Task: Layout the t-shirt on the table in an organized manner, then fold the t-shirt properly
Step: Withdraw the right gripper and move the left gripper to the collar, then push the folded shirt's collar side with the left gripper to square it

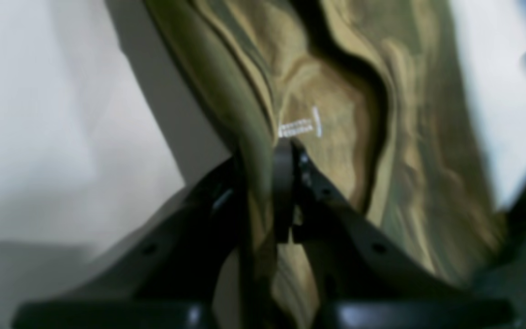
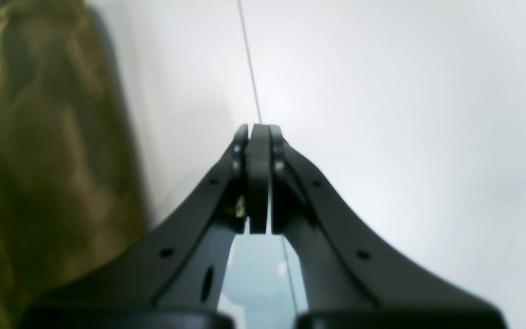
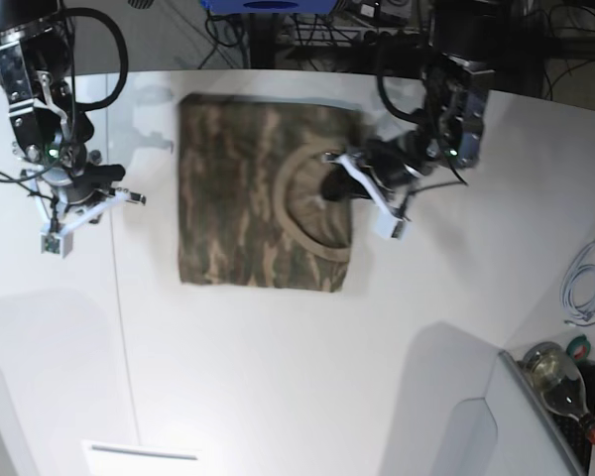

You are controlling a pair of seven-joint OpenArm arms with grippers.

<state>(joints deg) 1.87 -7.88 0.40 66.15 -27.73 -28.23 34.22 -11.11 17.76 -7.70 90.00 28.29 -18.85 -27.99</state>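
T-shirt [image 3: 263, 203] lies on the white counter [image 3: 297, 377] in a roughly rectangular fold, camouflage face up, tan neckline arc showing toward the side nearest the left arm. It sits in the upper middle of the base view, well inside the counter's curved edge.

Writing: left wrist view shows a small white printed mark [image 1: 300, 125] on the tan inner neck patch, 2 short lines of text plus a bar. Too blurred to read. No other label legible in any view.

Left gripper [image 1: 286, 151]: jaws pressed nearly together on a fold of the t-shirt at the neckline; cloth passes between them, and the white mark lies just beyond the tips. In the base view this gripper reaches onto the shirt's edge at the collar.

Right gripper [image 2: 258, 132]: jaws fully closed, pads touching, nothing between them. It hangs over bare counter, tips in line with the thin dark seam [image 2: 249, 59]; the t-shirt fills only the left margin of that view, apart from the jaws.

Base view only: bottle [image 3: 560, 377] and coiled white cable [image 3: 585, 288] at the right edge, off the counter. Wrist views only: the neck patch mark and jaw contact detail.
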